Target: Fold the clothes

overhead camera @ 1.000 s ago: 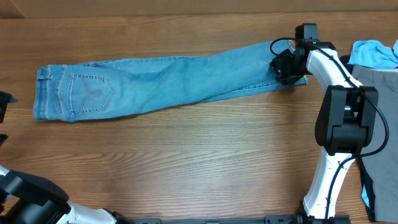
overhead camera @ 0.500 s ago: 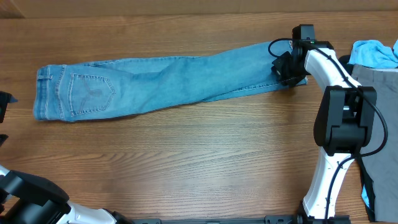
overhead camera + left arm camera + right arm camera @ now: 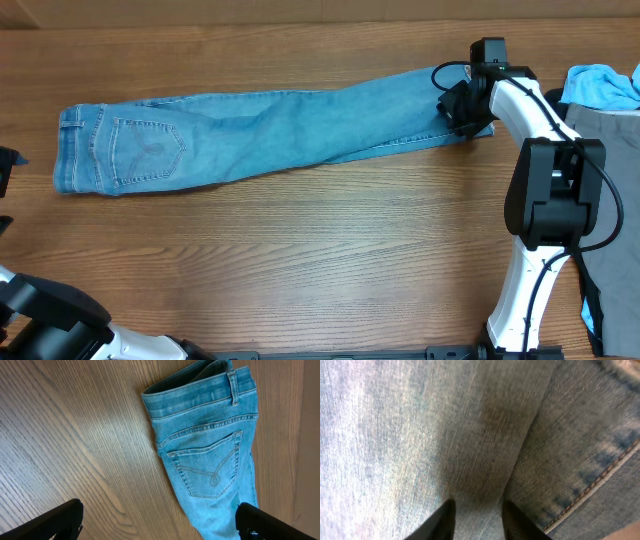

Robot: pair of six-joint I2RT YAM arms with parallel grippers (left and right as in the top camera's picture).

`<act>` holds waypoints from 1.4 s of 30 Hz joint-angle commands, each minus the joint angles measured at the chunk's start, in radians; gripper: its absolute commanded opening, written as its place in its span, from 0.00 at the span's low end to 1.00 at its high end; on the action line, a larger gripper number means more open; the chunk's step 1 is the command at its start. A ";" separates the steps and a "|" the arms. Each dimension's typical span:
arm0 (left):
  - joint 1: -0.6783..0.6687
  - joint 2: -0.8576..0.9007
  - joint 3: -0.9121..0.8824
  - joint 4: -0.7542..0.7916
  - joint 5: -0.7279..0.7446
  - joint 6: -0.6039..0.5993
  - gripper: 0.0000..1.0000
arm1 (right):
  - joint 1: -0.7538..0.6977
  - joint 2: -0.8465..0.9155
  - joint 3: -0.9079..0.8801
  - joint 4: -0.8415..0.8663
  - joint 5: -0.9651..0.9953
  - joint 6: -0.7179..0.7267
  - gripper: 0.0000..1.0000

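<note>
Jeans [image 3: 270, 130] lay flat across the wooden surface [image 3: 300, 260], one garment, faded light blue. In the overhead view the long axis ran left to right, climbing slightly toward the right. The waistband [image 3: 68, 150] pointed left and the leg hems [image 3: 482, 128] pointed right. A stitched back pocket [image 3: 148, 148] faced up near the left end.

The left gripper [image 3: 162, 522] hung above the waistband end with its fingers [image 3: 65, 520] spread wide apart and nothing between them. It was clear of the denim.

At the far end the right gripper [image 3: 462, 110] sat on the leg near the hems. Its fingers [image 3: 442, 520] were drawn close, still closing on a raised ridge of the jeans' cloth.

Beyond it, at the right edge, lay a sky-blue garment [image 3: 600, 85] and a grey garment [image 3: 610, 140], apart from the jeans.

Against the frame a second before, the right gripper had edged slightly away from the hems. The jeans kept the same lie and the left gripper had not moved.

The left wrist view gave the waistband fold, belt loop and pocket stitching in detail, which the overhead showed only small. The right wrist view gave the still-parted fingers and a seam at close range, slightly blurred; the overhead hid the fingertips behind the gripper body. Only the overhead showed the full length.
</note>
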 commanded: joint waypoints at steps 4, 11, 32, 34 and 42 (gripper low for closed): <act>-0.003 -0.018 0.012 0.001 0.010 -0.006 1.00 | -0.007 0.013 -0.014 0.016 0.043 0.001 0.19; -0.003 -0.018 0.012 0.001 0.010 -0.006 1.00 | -0.007 0.013 -0.014 0.008 0.043 0.001 0.15; -0.003 -0.018 0.012 0.001 0.010 -0.006 1.00 | -0.009 -0.119 -0.011 -0.016 0.043 0.001 0.04; -0.003 -0.018 0.012 0.002 0.010 -0.006 1.00 | -0.009 -0.134 -0.011 -0.030 0.043 0.002 0.04; -0.003 -0.018 0.012 0.001 0.010 -0.006 1.00 | -0.009 -0.147 -0.012 -0.122 0.052 0.008 0.04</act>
